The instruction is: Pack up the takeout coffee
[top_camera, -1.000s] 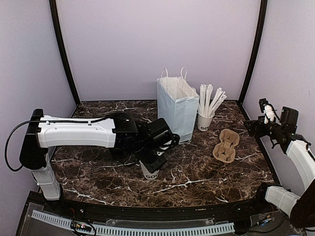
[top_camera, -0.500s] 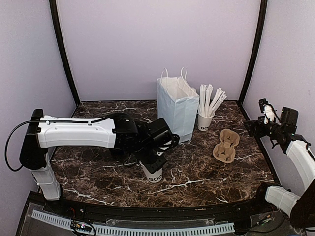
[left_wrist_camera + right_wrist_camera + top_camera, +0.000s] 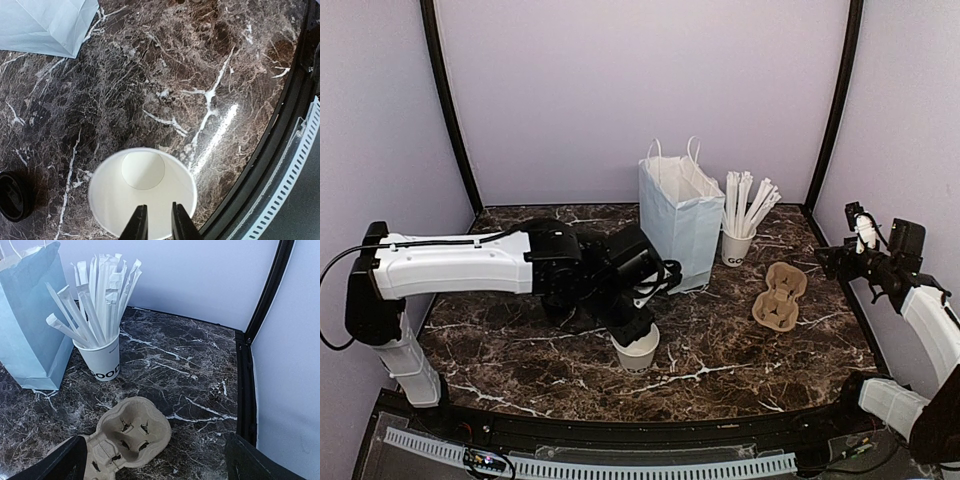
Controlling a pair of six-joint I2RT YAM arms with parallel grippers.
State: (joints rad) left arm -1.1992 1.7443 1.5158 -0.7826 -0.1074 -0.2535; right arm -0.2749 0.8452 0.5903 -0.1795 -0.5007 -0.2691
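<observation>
The takeout coffee (image 3: 638, 349) is a white paper cup standing upright at the near middle of the marble table, open-topped and empty inside (image 3: 142, 192). Its round black lid (image 3: 12, 196) lies on the table just left of it in the left wrist view. My left gripper (image 3: 632, 325) hangs right above the cup's near rim. Its fingers (image 3: 158, 207) stand a narrow gap apart with nothing between them. My right gripper (image 3: 835, 260) is held wide open at the right edge, looking down over the brown carrier, its tips (image 3: 155, 462) far apart and empty.
A light blue paper bag (image 3: 680, 222) stands open behind the cup. A white cup of long white sticks (image 3: 740, 240) is to its right. The brown pulp carrier (image 3: 780, 295) lies at the right. The black table rim (image 3: 280, 150) runs close by the cup.
My left gripper's fingers have parted slightly and pulled up off the cup. The left arm has swung a little, and the cup now shows its open rim slightly further right.
</observation>
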